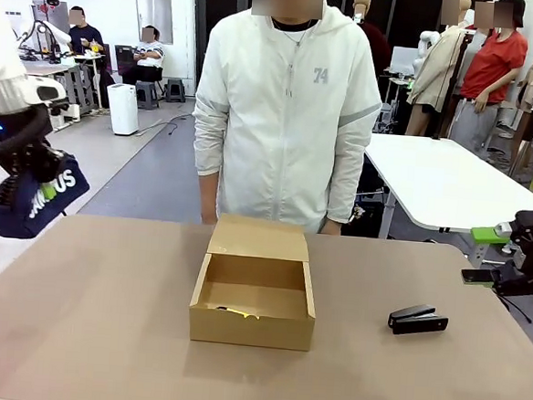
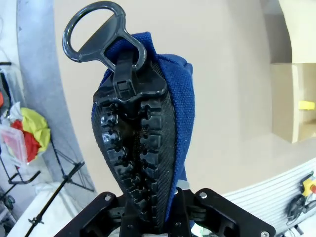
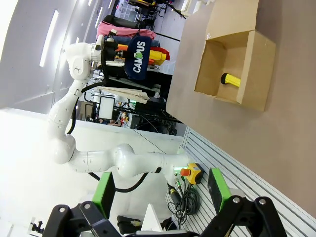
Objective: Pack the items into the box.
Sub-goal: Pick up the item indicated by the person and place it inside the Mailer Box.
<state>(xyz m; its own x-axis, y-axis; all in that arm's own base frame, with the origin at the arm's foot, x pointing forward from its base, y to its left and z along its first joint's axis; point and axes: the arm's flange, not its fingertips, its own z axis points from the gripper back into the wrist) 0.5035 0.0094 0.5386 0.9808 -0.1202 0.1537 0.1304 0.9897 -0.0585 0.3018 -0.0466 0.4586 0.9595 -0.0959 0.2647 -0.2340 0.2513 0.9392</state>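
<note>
The navy pouch [image 1: 36, 198] with white "CAMPUS" lettering hangs in the air off the table's left edge, with my left gripper [image 1: 33, 161] shut on it. In the left wrist view the pouch [image 2: 148, 143] stands zipper-end up between the fingers, its ring pull on top. The brown cardboard box [image 1: 251, 332] sits open mid-table, lid flap raised at the back. The black stapler [image 1: 418, 320] lies on the table right of the box. My right gripper [image 1: 484, 255] hovers open at the right edge, above and right of the stapler; its green pads [image 3: 216, 187] stand wide apart.
A small yellow object [image 1: 238, 312] lies on the box floor, also seen as yellow object [image 3: 231, 79]. A person in a white jacket [image 1: 286, 110] stands just behind the box at the far edge. The tan tabletop [image 1: 94, 316] is bare left of the box.
</note>
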